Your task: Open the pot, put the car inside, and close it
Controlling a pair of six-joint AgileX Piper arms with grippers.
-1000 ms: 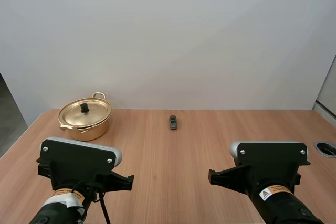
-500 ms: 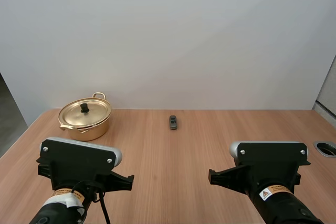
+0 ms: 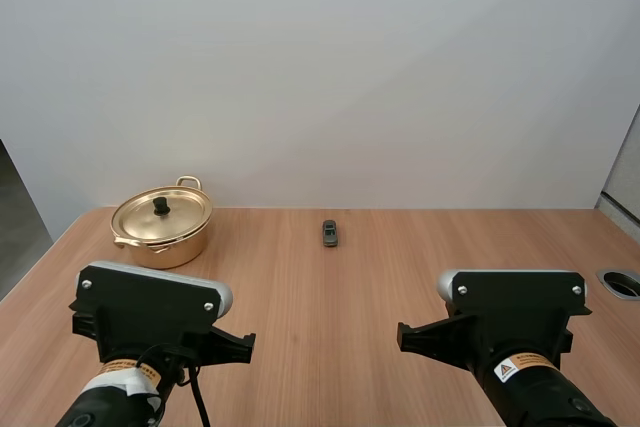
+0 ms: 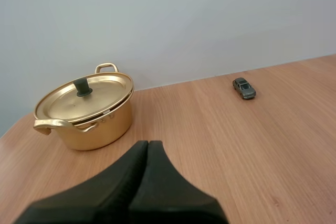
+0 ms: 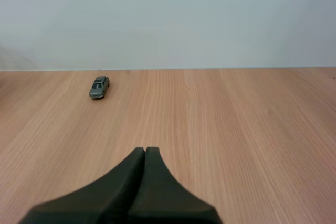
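A gold pot point(image 3: 162, 230) stands at the far left corner of the table point(image 3: 330, 317). Its lid point(image 3: 161, 215) sits flat on the rim under a dark knob point(image 3: 160, 205). With the lid on, the pot's inside is hidden. One loop handle point(image 3: 188, 183) shows on the pot's far side.

A small grey car point(image 3: 330, 233) rests on bare wood near the middle of the far edge, well apart from the pot. It lies lengthwise between the far and near edges, small but clear enough for its windows to be made out.

The left gripper point(image 4: 147, 143) hangs over the near part of the table. Its fingers are pressed together into one dark wedge, holding nothing. The pot lies ahead on its left, and the car lies farther off on its right.

The right gripper point(image 5: 145, 149) is likewise closed and empty, with the car well ahead and to its left. Neither gripper is near the car.

At the table's right edge, a round opening point(image 3: 622, 282) is cut off by the frame.
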